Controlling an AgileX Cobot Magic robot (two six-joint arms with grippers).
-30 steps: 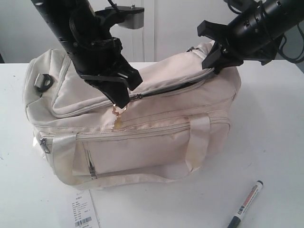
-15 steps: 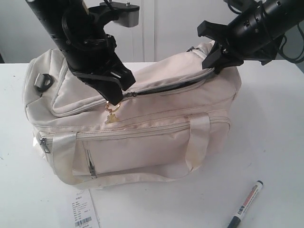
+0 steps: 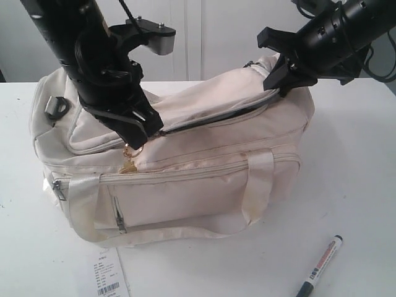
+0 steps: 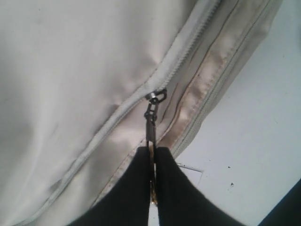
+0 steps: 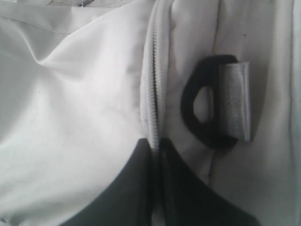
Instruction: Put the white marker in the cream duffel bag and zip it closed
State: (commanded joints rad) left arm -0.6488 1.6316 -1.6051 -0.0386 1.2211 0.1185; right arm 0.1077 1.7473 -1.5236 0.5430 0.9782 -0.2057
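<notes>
Fingers (image 4: pixel 131 193) (two pairs) pinch one cream duffel bag (image 3: pixel 185 185), one marker (image 3: pixel 319 266) outside.

Duffel bag (image 3: pixel 204 179) sits mid-table (image 3: pixel 359 185). Marker (image 3: pixel 320 266) lies on table front-right of bag, well apart. Paper tag (image 3: pixel 108 281) at bag's front-left edge.

- The white marker (image 3: pixel 320 266), at the lower right of the exterior frame on the worktop (image 3: pixel 359 185), loses its dark end to the bottom edge. Its label print is too small to read.
- A paper tag (image 3: pixel 110 276) at the lower left is also cut by the bottom edge, and its print is illegible.
- The gold ring zip pull (image 4: pixel 151 117) disappears between the clamped fingers of the left tool (image 4: pixel 153 188).
- The right tool (image 5: pixel 156 179) hides the zip of the cream duffel bag (image 5: pixel 70 94) where it pinches.
- The open zip slit (image 3: pixel 210 120) shows only darkness.
</notes>
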